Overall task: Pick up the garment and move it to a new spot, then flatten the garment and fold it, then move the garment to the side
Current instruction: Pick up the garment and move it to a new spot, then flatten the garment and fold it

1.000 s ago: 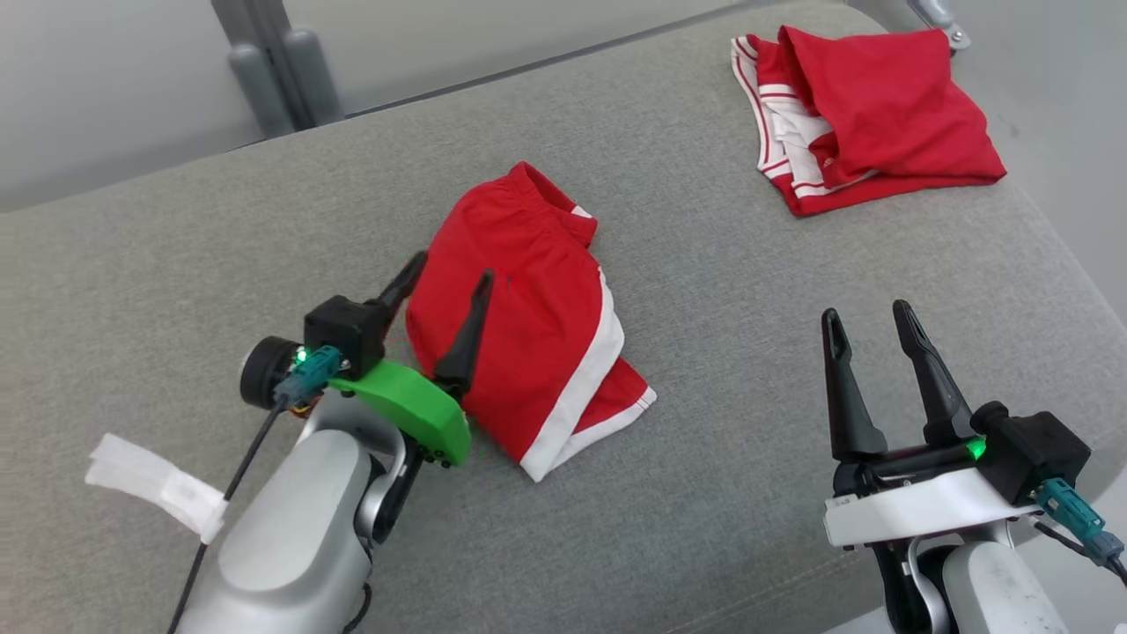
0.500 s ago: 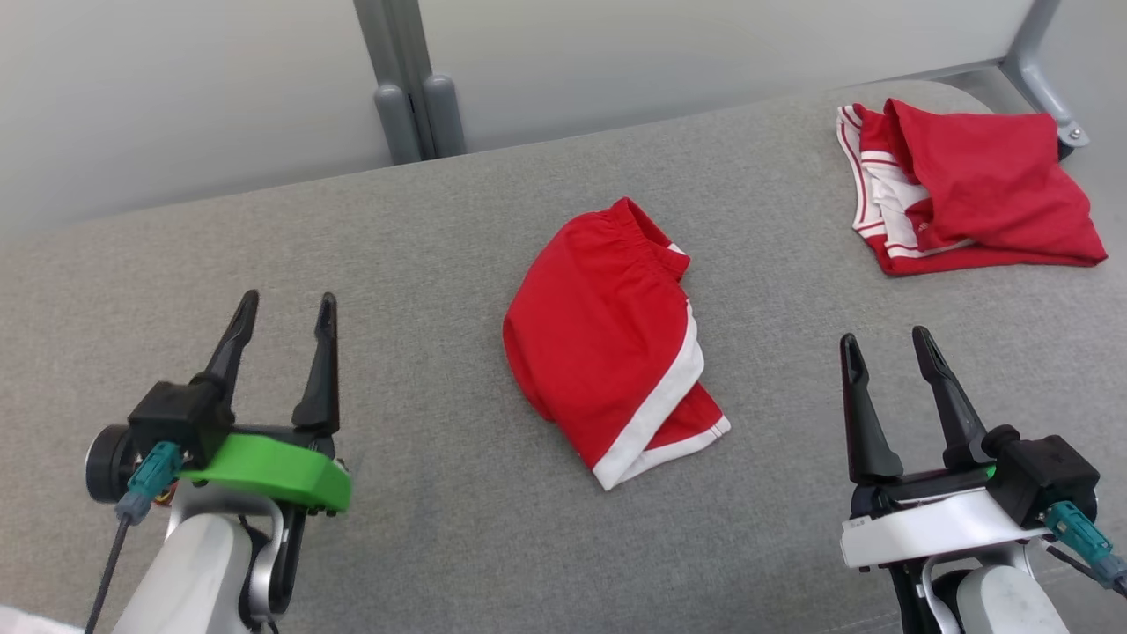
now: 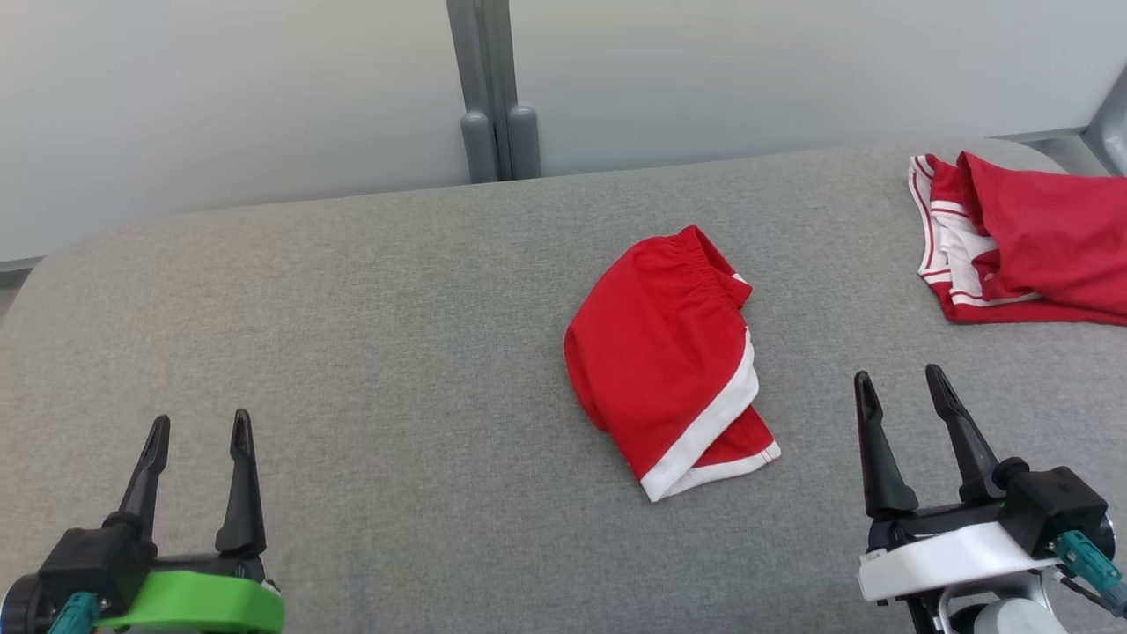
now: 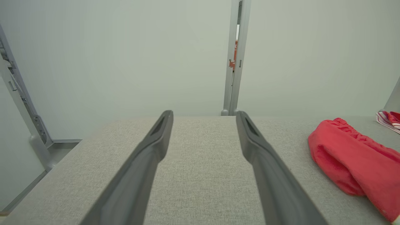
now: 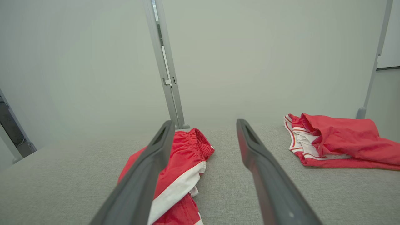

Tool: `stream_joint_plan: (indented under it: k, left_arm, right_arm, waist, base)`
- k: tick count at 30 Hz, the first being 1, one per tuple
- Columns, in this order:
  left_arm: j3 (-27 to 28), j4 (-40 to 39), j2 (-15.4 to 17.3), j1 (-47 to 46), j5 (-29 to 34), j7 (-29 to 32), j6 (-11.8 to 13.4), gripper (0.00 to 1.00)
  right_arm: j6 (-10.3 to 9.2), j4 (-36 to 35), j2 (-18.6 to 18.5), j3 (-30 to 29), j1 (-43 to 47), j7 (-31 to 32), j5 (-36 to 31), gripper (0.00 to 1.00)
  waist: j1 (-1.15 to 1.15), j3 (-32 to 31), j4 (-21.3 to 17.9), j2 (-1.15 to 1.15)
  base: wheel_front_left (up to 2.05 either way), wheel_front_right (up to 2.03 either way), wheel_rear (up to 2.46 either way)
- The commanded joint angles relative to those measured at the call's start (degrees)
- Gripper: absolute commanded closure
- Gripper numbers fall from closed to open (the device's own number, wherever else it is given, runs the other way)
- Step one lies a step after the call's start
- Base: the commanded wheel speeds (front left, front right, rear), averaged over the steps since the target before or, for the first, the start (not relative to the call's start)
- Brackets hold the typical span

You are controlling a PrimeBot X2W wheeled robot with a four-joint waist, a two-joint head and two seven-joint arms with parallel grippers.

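A pair of red shorts with white trim (image 3: 669, 370) lies folded near the middle of the grey cushioned surface (image 3: 396, 335); it also shows as the red shorts (image 4: 353, 165) at the right of the left wrist view and the red shorts (image 5: 184, 168) behind the left finger in the right wrist view. My left gripper (image 3: 195, 430) stands open at the lower left, far from the shorts, holding nothing. My right gripper (image 3: 900, 385) stands open at the lower right, a little to the right of the shorts and apart from them.
A second red and white garment (image 3: 1021, 238) lies folded at the far right edge of the surface, seen too as the red and white garment (image 5: 337, 140). Pale wall panels with a grey post (image 3: 489, 88) stand behind the surface. The surface's rounded left edge (image 3: 35, 273) drops off.
The head camera has swung and the picture has shifted. My left gripper has moved away from the shorts, drawn back to the lower left and stands open. The shorts lie where they were left.
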Motion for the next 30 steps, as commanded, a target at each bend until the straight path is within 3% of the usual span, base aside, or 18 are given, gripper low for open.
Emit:
stream_joint_plan:
  k: [1, 19, 30]
  left_arm:
    - [0.84, -0.46, -0.19, 1.23, 0.42, -0.14, -0.74, 0.00]
    - [4.82, 4.17, -4.75, 2.14, 4.20, -0.09, -8.17, 0.00]
    - [7.00, 5.29, -6.44, 1.38, 6.42, -0.09, -10.10, 0.00]
  right_arm:
    - [-0.09, 0.24, -0.38, -0.27, 0.86, -0.25, 0.17, 0.00]
    - [-0.09, 4.70, -0.05, -1.32, 2.72, -0.25, 0.77, 0.00]
    - [-0.09, 6.31, 0.04, -1.15, 2.13, -0.25, 0.83, 0.00]
  waist:
    - [0.00, -0.42, 0.80, 0.00]
    - [0.00, -0.69, 2.09, 0.00]
    - [0.00, -0.35, 1.85, 0.00]
  base:
    - [0.00, 0.00, 0.00]
    - [0.00, 0.00, 0.00]
    - [0.00, 0.00, 0.00]
